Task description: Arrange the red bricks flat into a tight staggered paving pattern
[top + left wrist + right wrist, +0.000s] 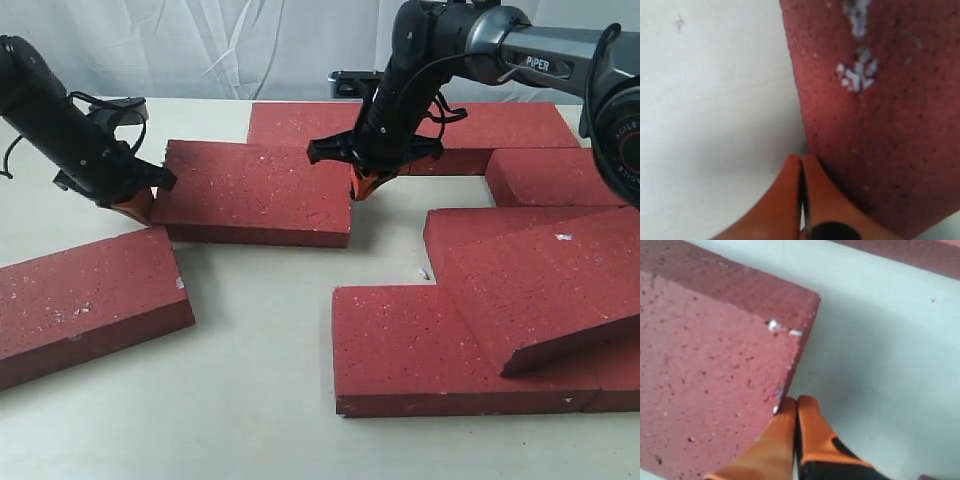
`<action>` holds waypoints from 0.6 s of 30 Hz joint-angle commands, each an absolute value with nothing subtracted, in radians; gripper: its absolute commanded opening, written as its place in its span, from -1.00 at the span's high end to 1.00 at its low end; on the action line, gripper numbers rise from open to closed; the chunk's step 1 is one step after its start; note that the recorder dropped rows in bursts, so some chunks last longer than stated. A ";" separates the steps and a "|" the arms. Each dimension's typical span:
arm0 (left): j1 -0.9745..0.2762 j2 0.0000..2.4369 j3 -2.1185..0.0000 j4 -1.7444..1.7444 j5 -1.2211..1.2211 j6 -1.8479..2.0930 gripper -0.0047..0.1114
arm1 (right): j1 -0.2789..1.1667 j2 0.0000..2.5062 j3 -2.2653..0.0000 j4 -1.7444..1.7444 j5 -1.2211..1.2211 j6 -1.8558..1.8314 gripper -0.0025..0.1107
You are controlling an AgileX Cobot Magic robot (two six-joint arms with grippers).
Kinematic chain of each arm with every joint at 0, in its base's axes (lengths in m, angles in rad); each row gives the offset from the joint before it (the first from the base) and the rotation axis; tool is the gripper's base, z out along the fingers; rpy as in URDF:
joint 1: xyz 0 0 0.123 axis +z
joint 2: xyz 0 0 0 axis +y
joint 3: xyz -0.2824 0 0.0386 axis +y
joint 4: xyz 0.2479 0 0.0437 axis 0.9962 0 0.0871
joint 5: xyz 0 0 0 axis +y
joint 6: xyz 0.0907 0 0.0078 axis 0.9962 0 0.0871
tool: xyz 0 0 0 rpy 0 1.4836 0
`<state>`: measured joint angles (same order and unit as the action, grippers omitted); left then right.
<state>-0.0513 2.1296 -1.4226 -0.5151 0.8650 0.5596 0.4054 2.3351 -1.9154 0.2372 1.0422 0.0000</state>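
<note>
Red brick (255, 190) between down-angled left arm (60, 130) and right arm (410, 90); both jaws closed, empty, tips at its end edges; open counter (260, 340) beside.

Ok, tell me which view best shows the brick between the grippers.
Exterior view: the brick lies whole, tilted, between left gripper and right gripper. Left wrist view shows only its edge, right wrist view one corner.

Your left arm (60, 125) & right arm (400, 85) are black w/ loose black cables; right has grey link marked PIPER; fingertips (772, 440) orange.
</note>
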 commanded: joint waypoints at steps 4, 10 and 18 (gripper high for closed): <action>-0.062 2.124 -1.425 -0.522 0.856 0.553 0.92 | 0.409 2.329 -1.920 0.163 0.997 0.012 0.97; -0.045 2.124 -1.425 -0.427 0.833 0.448 0.92 | 0.407 2.324 -1.920 0.046 0.981 0.094 0.97; 0.016 2.117 -1.425 -0.436 0.869 0.445 0.92 | 0.407 2.262 -1.920 -0.047 0.978 0.109 0.97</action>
<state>-0.0029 2.1296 -1.4226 -0.4377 0.8532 0.4529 0.4103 2.3062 -1.9154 -0.0065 0.9767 0.1048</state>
